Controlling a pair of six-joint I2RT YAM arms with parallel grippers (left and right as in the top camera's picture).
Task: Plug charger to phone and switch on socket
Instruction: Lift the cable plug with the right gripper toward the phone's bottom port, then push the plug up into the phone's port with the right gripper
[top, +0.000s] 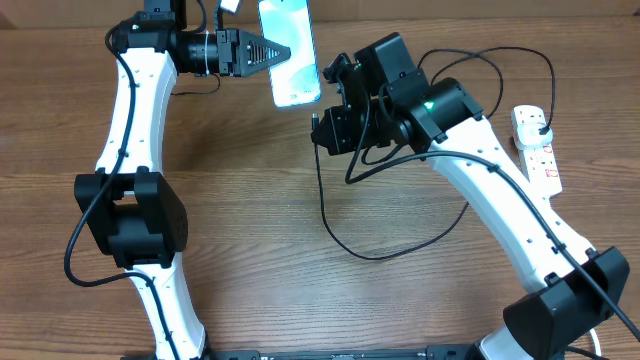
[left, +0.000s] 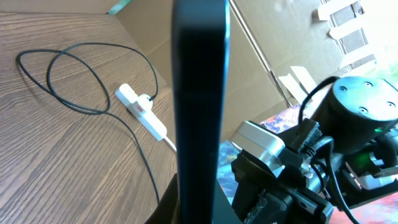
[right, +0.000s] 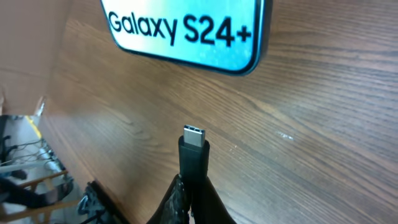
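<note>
The phone (top: 288, 50), with a light blue screen reading "Galaxy S24+" (right: 186, 31), is held at its left edge by my left gripper (top: 268, 52), which is shut on it. In the left wrist view the phone's dark edge (left: 199, 106) stands upright between the fingers. My right gripper (top: 322, 128) is shut on the charger's connector end (right: 194, 152); the metal tip points at the phone's lower edge, a short gap away. The black cable (top: 370, 250) loops across the table to a white plug (top: 541, 128) in the white socket (top: 537, 148) at the right.
The socket strip and its white cord also show in the left wrist view (left: 142, 111), with cable loops (left: 74, 81) beside it. A cardboard wall (left: 261, 56) stands behind the table. The right arm's body (left: 348, 124) is close to the phone.
</note>
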